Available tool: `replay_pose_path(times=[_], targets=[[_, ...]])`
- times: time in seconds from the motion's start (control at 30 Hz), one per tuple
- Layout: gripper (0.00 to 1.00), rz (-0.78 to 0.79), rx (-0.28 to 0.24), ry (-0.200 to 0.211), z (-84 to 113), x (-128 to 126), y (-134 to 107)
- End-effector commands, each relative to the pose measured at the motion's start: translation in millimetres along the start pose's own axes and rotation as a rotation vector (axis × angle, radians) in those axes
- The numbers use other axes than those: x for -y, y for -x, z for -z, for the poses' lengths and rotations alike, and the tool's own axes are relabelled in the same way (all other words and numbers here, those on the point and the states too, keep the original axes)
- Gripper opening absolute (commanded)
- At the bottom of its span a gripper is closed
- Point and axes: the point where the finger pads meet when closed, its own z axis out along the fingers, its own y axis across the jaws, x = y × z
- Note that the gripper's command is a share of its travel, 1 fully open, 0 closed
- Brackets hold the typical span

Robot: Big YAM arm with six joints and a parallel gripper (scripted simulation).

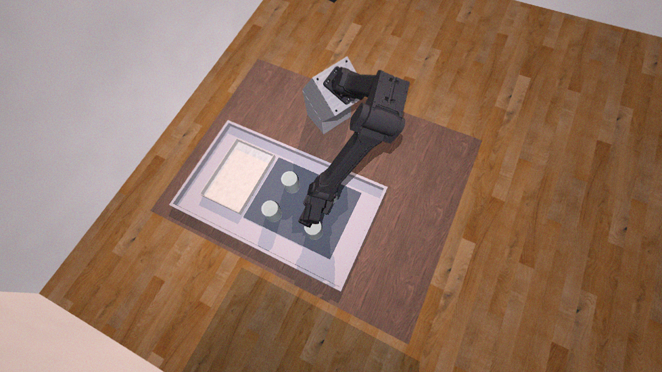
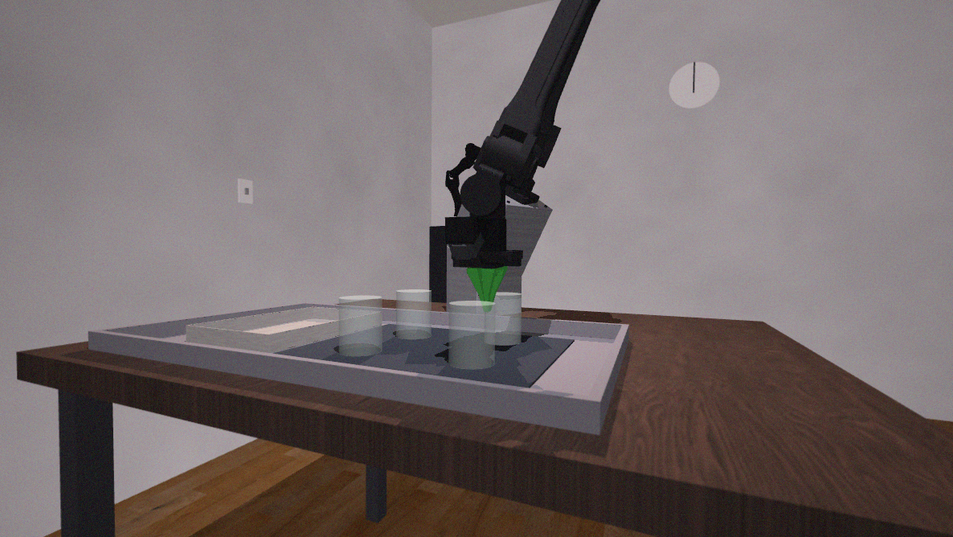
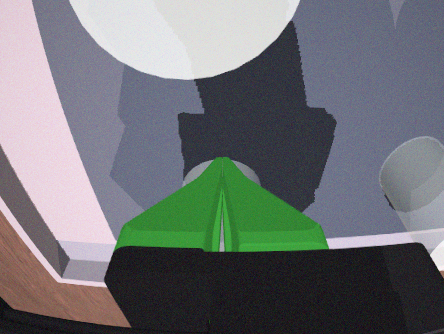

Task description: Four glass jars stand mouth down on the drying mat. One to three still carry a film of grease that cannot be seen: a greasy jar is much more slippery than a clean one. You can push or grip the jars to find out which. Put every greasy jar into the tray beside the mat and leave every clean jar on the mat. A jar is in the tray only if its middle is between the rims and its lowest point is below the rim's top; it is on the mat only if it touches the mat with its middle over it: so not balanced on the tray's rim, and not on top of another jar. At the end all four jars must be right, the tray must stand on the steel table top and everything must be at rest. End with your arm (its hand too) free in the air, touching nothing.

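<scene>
Four pale glass jars stand upright on the dark mat [image 1: 289, 224] [image 2: 413, 356] [image 3: 350, 60]. The near-right jar [image 1: 314, 228] [image 2: 470, 340] [image 3: 185, 40] and far-right jar [image 2: 509, 320] [image 3: 197, 172] have my gripper [image 2: 488, 309] [image 3: 222, 168] between them. Its green fingers are shut with nothing in them, tips near jar-top height. I cannot tell if they touch a jar. The far-left jar [image 1: 288, 179] [image 2: 413, 317] [image 3: 415, 175] and near-left jar [image 1: 270, 208] [image 2: 360, 326] stand nearer the tray [image 1: 239, 179] [image 2: 233, 338]. The arm mostly hides the far-right jar in the top view. Grease cannot be seen.
A raised pale rim [image 2: 333, 376] surrounds the steel top with mat and tray, on a wooden table [image 1: 423, 218] [image 2: 733, 399]. The arm's grey pedestal [image 1: 321, 109] stands behind it. No jar stands in the tray.
</scene>
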Motion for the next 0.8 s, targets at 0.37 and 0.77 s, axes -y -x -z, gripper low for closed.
replay_pose_path(times=[0.37,0.77], targets=[[0.00,0.008,0.054,0.012,11.1,-16,32],[0.00,0.008,0.054,0.012,10.5,-16,37]])
